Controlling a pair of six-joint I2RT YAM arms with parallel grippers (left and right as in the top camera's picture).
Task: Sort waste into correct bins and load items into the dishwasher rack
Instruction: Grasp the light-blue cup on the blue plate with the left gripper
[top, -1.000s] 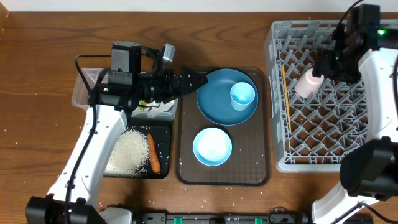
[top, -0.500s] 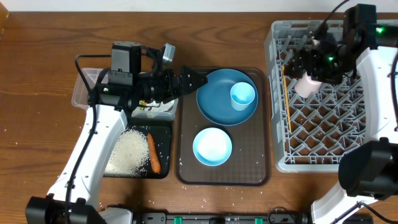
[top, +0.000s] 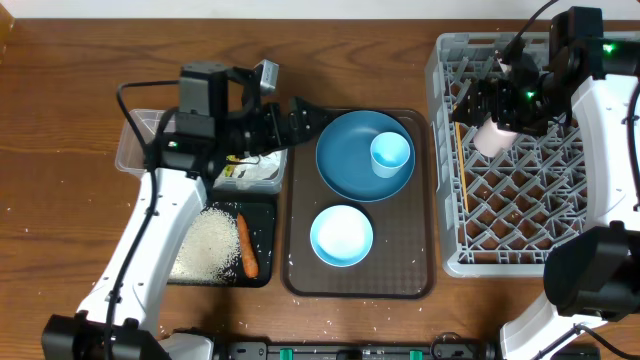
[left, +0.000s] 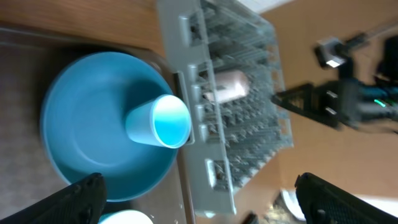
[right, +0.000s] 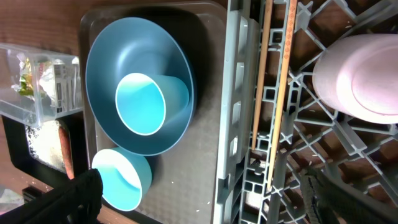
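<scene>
Waste is gathered at the far left: crumpled tissues (top: 262, 175) and a green-yellow wrapper (right: 26, 82) are kept in the clear tub (top: 130, 152). Rice (top: 205, 245) and a carrot (top: 245, 247) are laid in the black tray (top: 266, 232) directly in front of it, so dry rubbish appears to be kept apart from food scraps.

Next to the tub, the left gripper (top: 307, 118) is held over the edge of the brown serving tray (top: 400, 255). Its jaws are spread wide with nothing between them, and it is pointed at the blue plate (top: 345, 165). This pose is judged to suit a reach for the light blue cup (top: 390, 153), which is stood mouth-up on that plate. The light blue bowl (top: 341, 236) is set on the same serving tray, nearer the front and apart from the plate.

Further right, the wooden chopsticks (top: 461, 160) are laid along the left wall of the dishwasher rack (top: 545, 255), where the wall keeps them from rolling. The pink cup (top: 495, 137) is seen resting among the pegs and appears to lie on its side. The right gripper (top: 480, 100) is held just above it, with its jaws released and empty. The plate, light blue cup and bowl are judged yet to be loaded.
</scene>
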